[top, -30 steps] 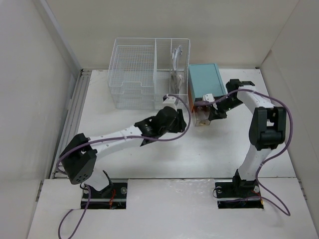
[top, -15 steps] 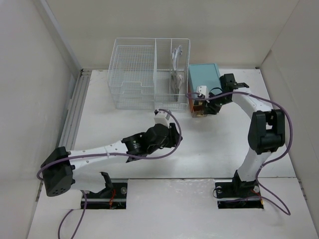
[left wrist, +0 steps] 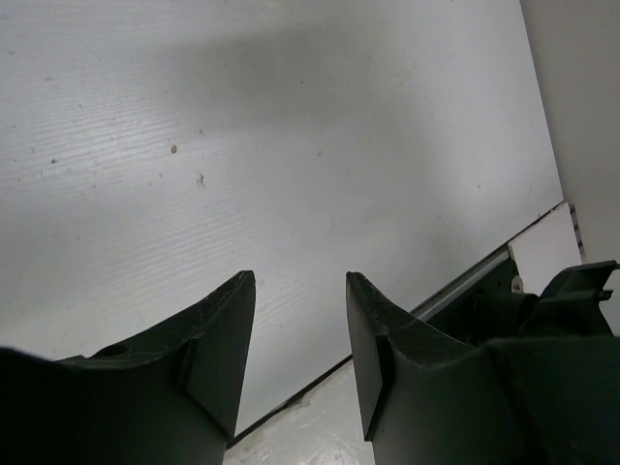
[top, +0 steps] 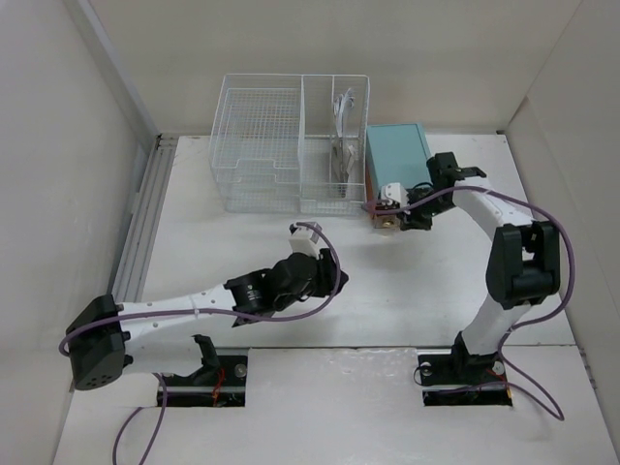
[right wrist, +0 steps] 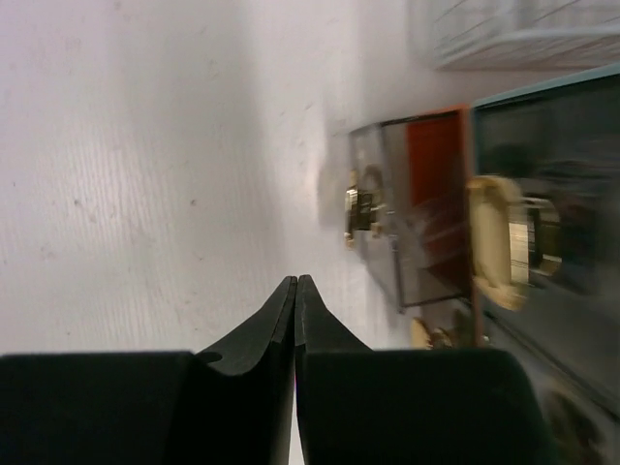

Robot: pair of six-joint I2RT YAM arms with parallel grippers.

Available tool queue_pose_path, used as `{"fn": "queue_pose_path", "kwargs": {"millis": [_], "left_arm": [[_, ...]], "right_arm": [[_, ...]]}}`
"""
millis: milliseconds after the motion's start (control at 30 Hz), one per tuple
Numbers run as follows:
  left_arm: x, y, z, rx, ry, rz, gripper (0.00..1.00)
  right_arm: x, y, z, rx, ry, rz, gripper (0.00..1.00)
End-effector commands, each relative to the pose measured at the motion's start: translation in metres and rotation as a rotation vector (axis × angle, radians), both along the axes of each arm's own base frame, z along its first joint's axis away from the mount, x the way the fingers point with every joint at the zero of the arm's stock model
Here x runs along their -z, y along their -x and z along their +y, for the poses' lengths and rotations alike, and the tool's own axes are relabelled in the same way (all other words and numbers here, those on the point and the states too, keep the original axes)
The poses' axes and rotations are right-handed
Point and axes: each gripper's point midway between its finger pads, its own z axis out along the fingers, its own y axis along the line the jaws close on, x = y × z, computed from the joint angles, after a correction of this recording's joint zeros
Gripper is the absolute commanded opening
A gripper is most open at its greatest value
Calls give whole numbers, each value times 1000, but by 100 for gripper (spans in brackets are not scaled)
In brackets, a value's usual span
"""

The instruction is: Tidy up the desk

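Finds the tabletop [top: 417,291] lying wide and white under both arms, carrying a wire basket [top: 262,145] and a teal box [top: 397,153] along its far side. Sees the left end effector [left wrist: 300,291] parted with nothing between its fingers, hanging low over bare surface, likely idle for want of anything there to collect. Shows the right end effector [right wrist: 295,291] pinched fully together on nothing, tip near the box's slightly protruding drawer [right wrist: 421,208]; looks posed to nudge that drawer home rather than grasp.
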Motion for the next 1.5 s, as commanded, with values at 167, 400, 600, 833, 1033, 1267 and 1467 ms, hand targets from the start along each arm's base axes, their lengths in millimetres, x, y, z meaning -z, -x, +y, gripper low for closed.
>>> {"fn": "queue_pose_path", "kwargs": {"millis": [167,400,600,833,1033,1267,1467], "left_arm": [[-8,8,8,-23,90,0,39],[-13,9,14,-36,114,-7,39],[-8,13,20,-41,103,1,39],[-13,14,23,-40,123,-7,39],[-19,19,25,-29,143,-14,39],[-37,24,20,36,146,-69,46],[-65,20,31,34,132,-153,71]], "right_arm": [[26,-6,9,-69,149,-44,4],[35,-45,27,70,263,-223,4],[20,-89,23,287,310,-413,4],[3,-112,5,439,387,-543,3],[0,-35,56,29,176,-295,3],[-41,38,60,-124,31,-140,10],[-103,-16,16,414,-66,-328,12]]}}
